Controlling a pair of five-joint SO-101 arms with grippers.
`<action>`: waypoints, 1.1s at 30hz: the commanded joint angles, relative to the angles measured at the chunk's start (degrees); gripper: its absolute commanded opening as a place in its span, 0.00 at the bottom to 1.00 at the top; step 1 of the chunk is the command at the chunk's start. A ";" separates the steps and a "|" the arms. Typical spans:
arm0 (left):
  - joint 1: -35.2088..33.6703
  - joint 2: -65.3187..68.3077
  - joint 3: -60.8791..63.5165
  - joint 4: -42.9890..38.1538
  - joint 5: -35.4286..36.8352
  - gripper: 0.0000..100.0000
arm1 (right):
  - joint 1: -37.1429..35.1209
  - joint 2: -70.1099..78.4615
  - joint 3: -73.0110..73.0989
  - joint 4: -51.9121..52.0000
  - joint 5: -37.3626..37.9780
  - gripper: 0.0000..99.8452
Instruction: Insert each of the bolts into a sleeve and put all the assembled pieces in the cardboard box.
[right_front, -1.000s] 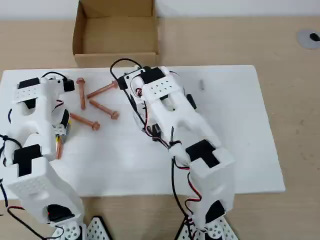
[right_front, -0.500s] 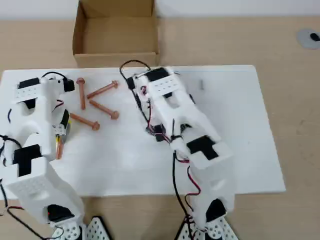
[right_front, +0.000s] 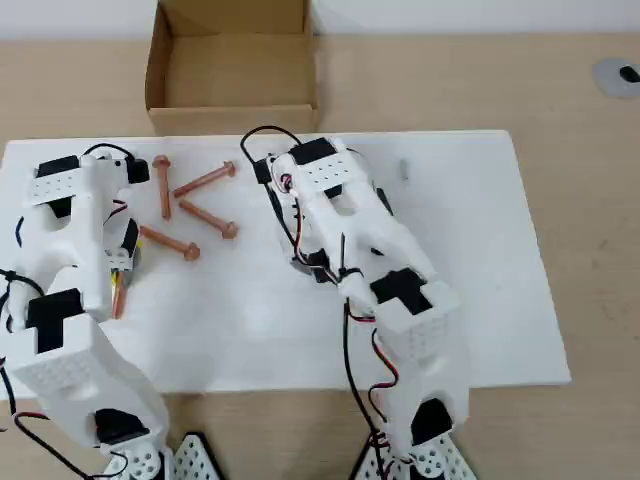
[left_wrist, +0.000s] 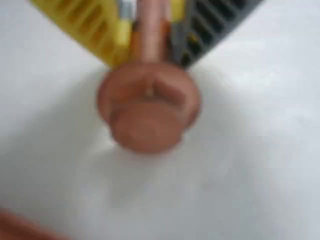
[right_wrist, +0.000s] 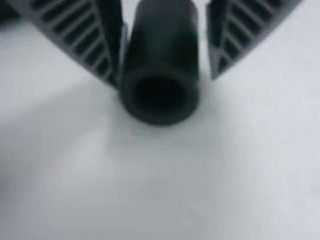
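A copper bolt (left_wrist: 147, 112) shows head-on over the white mat, and my left gripper (left_wrist: 150, 56) is shut on its shank between a yellow and a dark finger. From above, that bolt (right_front: 118, 297) pokes out beside the left arm at the mat's left side. A black sleeve (right_wrist: 160, 92) sits with its bore facing the camera, and my right gripper (right_wrist: 164, 75) is open around it just above the mat. The right arm (right_front: 340, 210) stands mid-mat and covers its gripper from above. Several loose bolts (right_front: 205, 180) lie between the arms. The cardboard box (right_front: 230, 118) stands open beyond the mat.
The white mat (right_front: 480, 260) covers part of the wooden table. A small grey piece (right_front: 404, 170) lies on the mat to the right of the right arm. A grey disc (right_front: 615, 76) sits at the table's far right corner.
The right arm has drawn back from the loose bolts, its head shifting right and toward the mat's middle. The left arm and its bolt have stayed put.
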 joint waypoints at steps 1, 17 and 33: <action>-0.44 0.31 0.62 -0.09 -0.18 0.01 | 1.10 7.52 0.75 1.67 2.37 0.16; -0.35 0.22 -1.41 0.70 -0.26 0.01 | 1.10 7.34 -1.71 4.13 8.88 0.01; 7.74 -31.69 -5.63 7.91 2.37 0.01 | 0.57 -4.35 -27.74 11.78 10.90 0.01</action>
